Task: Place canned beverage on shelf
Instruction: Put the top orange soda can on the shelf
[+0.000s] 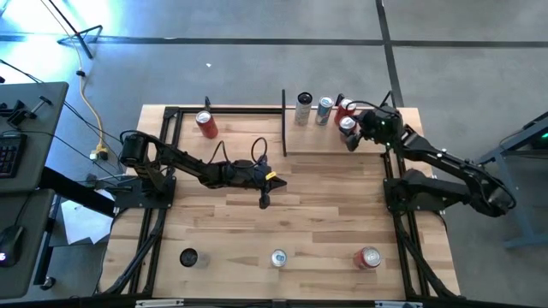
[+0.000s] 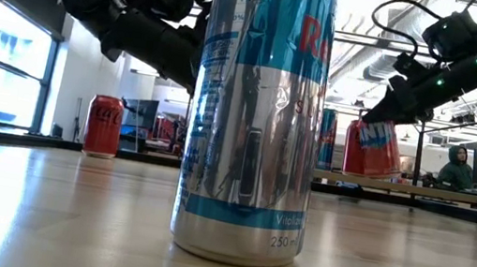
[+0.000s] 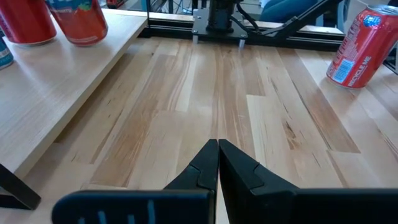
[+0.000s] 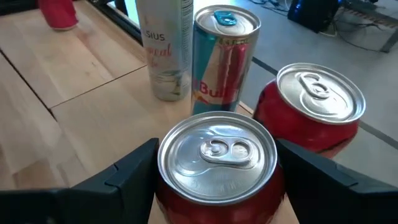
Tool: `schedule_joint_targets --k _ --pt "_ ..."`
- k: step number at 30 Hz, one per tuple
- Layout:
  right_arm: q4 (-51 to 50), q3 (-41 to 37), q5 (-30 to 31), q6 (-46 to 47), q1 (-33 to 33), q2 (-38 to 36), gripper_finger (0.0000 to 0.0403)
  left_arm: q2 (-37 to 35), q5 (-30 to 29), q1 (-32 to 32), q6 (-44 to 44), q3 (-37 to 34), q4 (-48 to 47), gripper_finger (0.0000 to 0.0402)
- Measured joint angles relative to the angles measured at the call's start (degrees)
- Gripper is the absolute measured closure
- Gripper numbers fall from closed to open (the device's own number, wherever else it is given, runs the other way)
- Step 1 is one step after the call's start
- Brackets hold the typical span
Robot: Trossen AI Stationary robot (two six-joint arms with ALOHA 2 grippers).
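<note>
Blue-silver can point(image 2: 255, 117) stands closest to the low camera, on the surface's near edge at 6 o'clock. Left tool point(image 1: 265, 202), fingers pressed together and empty, waits mid-surface. At 1 o'clock the shelf point(image 1: 334, 141) carries a white can point(image 1: 303, 109), a blue can point(image 1: 324, 108) and a red can point(image 1: 343, 109). Right tool point(image 1: 350, 137), jaws spread wide around a red canned beverage point(image 4: 217, 165), has it tilted over the shelf, close beside those three. Risk: set down tilted it could tip, or nudge the neighbours over.
</note>
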Motion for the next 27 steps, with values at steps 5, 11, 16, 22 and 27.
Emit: schedule_joint_targets --k 5,11,16,22,27 --pt "0.1 0.0 3.1 1.2 0.0 0.1 0.0064 0.0 0.0 0.0 -0.6 0.0 0.0 0.0399" --pt "0.4 0.5 5.5 0.7 0.0 0.1 0.0059 0.0 0.0 0.0 -0.7 0.0 0.0 0.0399" --pt "-3.3 5.1 5.6 1.3 0.4 -1.4 0.0073 0.0 0.0 0.0 -1.1 0.0 0.0 0.0399" --pt "-7.9 9.5 12.2 4.6 6.3 -2.5 0.0128 0.0 0.0 0.0 -1.5 0.0 0.4 0.0399" --pt "-8.6 7.8 26.2 7.7 18.9 -1.7 0.0238 0.0 0.0 0.0 -1.5 0.0 1.0 0.0399"
